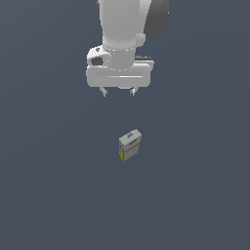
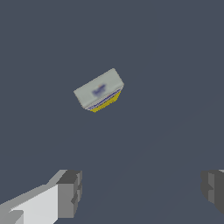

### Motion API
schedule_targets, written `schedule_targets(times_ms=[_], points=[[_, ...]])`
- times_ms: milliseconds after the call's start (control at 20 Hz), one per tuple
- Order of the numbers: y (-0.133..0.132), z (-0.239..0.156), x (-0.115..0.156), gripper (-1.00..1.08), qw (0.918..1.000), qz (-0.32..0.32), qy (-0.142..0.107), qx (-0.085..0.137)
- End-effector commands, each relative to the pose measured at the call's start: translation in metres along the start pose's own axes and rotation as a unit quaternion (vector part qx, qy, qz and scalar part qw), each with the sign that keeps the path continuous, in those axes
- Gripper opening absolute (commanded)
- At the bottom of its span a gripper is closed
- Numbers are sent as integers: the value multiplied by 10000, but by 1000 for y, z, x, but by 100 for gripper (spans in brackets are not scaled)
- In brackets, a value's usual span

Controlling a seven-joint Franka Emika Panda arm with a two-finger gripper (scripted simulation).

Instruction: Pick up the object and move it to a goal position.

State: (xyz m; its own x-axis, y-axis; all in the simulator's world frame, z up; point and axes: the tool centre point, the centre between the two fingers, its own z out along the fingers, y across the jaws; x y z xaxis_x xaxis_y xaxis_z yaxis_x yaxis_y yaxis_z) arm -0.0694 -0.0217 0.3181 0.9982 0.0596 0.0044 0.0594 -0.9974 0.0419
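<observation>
Grey-white carton (image 1: 130, 145), yellow base edge, standing upright on the dark floor (image 1: 44, 195), untouched | gripper (image 1: 117, 92) hanging well above it, fingers (image 2: 69, 194) spread wide, holding nothing | progress: nothing done; descent, grasp, lift and carry all remain | goal: no marker visible

Exterior frontal; wrist downward, shared carton (image 1: 130, 145)

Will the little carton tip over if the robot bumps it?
Probably. The carton stands upright and looks taller than its base, so a sideways nudge could topple it. Its flat faces should not roll, and its boxy shape looks stiff. The open fingers look wider than it, so gripping seems easy.
</observation>
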Motion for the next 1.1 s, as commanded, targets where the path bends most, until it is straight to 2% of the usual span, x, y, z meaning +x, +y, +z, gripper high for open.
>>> schedule_targets(times_ms=[0,600,800,1050], points=[[0,1,1,100,10000,34,0,4],[-6,15,15,100,9970,773,-5,45],[-9,24,24,100,9926,1214,-11,68],[-14,37,35,100,9831,1829,-23,96]])
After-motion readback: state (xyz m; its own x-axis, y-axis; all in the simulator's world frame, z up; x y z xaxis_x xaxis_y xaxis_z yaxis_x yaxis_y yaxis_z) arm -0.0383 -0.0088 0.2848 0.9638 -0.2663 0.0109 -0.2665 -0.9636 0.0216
